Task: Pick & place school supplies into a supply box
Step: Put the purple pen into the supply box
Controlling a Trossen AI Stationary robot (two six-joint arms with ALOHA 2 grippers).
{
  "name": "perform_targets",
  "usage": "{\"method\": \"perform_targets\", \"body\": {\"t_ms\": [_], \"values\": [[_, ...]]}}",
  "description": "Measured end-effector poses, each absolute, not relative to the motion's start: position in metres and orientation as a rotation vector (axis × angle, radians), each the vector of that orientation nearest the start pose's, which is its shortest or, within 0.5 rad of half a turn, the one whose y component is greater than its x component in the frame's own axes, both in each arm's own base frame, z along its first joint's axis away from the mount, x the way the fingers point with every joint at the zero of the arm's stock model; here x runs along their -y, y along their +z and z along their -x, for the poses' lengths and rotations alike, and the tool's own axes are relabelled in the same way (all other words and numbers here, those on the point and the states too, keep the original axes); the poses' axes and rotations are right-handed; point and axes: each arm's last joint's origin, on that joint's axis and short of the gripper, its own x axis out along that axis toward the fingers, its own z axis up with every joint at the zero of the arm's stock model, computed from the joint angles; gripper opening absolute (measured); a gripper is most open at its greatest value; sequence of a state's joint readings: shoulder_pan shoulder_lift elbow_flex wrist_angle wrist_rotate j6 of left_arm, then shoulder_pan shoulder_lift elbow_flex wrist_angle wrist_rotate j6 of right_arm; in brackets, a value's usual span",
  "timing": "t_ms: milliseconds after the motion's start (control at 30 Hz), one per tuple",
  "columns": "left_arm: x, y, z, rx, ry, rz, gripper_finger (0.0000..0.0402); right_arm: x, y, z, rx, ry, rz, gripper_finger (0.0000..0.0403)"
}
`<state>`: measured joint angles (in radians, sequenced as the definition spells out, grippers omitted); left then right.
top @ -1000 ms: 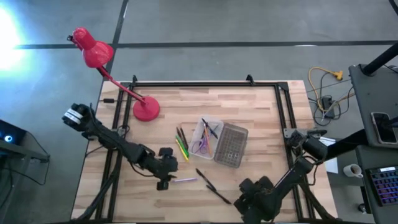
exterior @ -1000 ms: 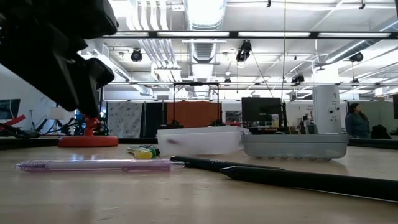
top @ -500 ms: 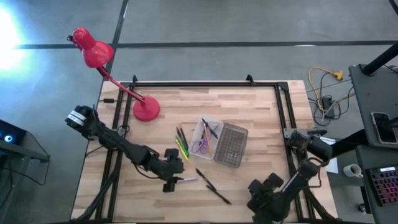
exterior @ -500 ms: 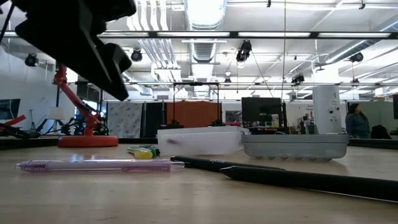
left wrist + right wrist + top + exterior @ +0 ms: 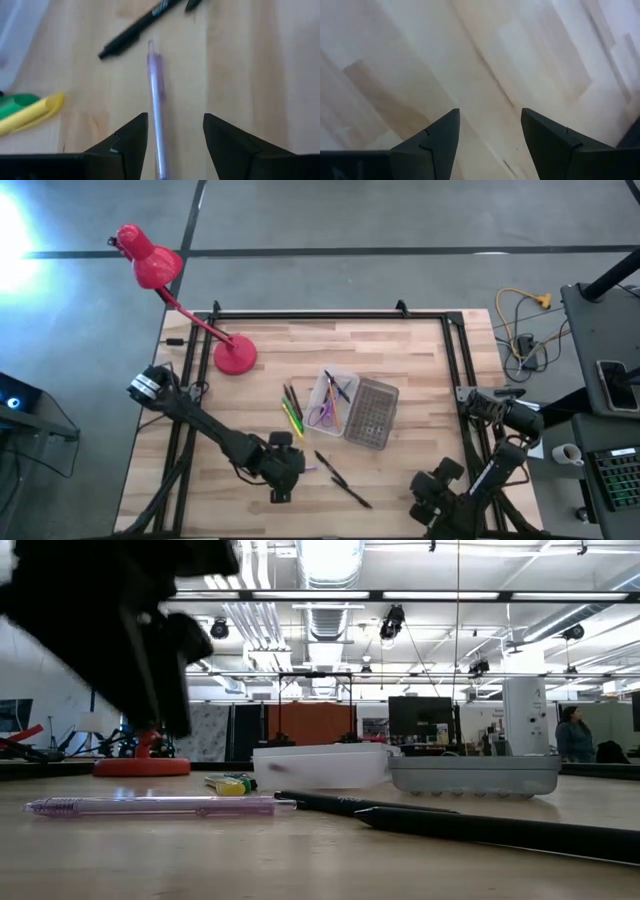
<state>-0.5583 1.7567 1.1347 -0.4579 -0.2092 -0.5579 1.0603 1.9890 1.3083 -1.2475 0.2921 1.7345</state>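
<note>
A translucent purple pen (image 5: 156,90) lies flat on the wood near the table's near edge (image 5: 150,806). My left gripper (image 5: 172,131) hovers over it, open, one finger on each side of the pen's near half, not touching it (image 5: 284,472). Two black pens (image 5: 343,480) lie to its right. Green, yellow and dark pencils (image 5: 292,410) lie beside the clear supply box (image 5: 333,400), which holds purple scissors and a pen. Its grey dotted lid (image 5: 372,414) rests against the box's right side. My right gripper (image 5: 490,135) is open over bare wood at the near right corner (image 5: 440,490).
A red desk lamp stands with its base (image 5: 235,355) at the table's far left, its head out past the edge. A black frame (image 5: 330,314) runs along the far and side edges. Bare wood lies on the table's near left and far right.
My left gripper has moved toward the table's right and near edge, coming over the purple pen and tipping more steeply downward. My right arm has drawn back toward the near right corner. The pens, pencils, box and lid have stayed in place.
</note>
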Motion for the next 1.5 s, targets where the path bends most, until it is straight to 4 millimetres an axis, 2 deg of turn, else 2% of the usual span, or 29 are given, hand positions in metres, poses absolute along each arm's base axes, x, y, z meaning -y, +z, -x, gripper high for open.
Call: {"method": "perform_targets", "body": {"t_ms": [200, 367, 567, 667, 800, 1033, 1267, 1400, 1500], "values": [[0.173, 0.162, -0.291, -1.101, -0.007, 0.065, 0.0175, -0.266, 0.164, -0.161, -1.206, -0.876, -0.19, 0.0203], [0.174, 0.155, -0.291, -1.069, -0.086, 0.056, 0.0175, -0.256, 0.182, -0.156, -1.161, -0.946, -0.25, 0.0203], [0.172, 0.14, -0.287, -1.102, -0.076, 0.038, 0.0173, -0.245, 0.2, -0.151, -1.111, -1.034, -0.29, 0.0203], [0.17, 0.135, -0.284, -1.114, -0.069, 0.031, 0.0159, -0.241, 0.205, -0.151, -1.107, -1.042, -0.3, 0.0203], [0.167, 0.131, -0.283, -1.12, -0.056, 0.027, 0.0119, -0.238, 0.207, -0.153, -1.104, -1.057, -0.299, 0.0203], [0.164, 0.129, -0.283, -1.109, -0.017, 0.008, 0.0018, -0.232, 0.207, -0.161, -1.101, -1.069, -0.295, 0.0203], [0.156, 0.136, -0.291, -1.081, 0.049, 0.062, 0.0014, -0.228, 0.208, -0.166, -1.101, -1.081, -0.307, 0.0203], [0.148, 0.148, -0.294, -1.06, 0.092, 0.128, 0.0012, -0.224, 0.217, -0.165, -1.026, -1.107, -0.395, 0.0203], [0.141, 0.167, -0.297, -0.993, 0.117, 0.226, 0.0012, -0.218, 0.224, -0.162, -0.935, -1.159, -0.471, 0.0203]]}}
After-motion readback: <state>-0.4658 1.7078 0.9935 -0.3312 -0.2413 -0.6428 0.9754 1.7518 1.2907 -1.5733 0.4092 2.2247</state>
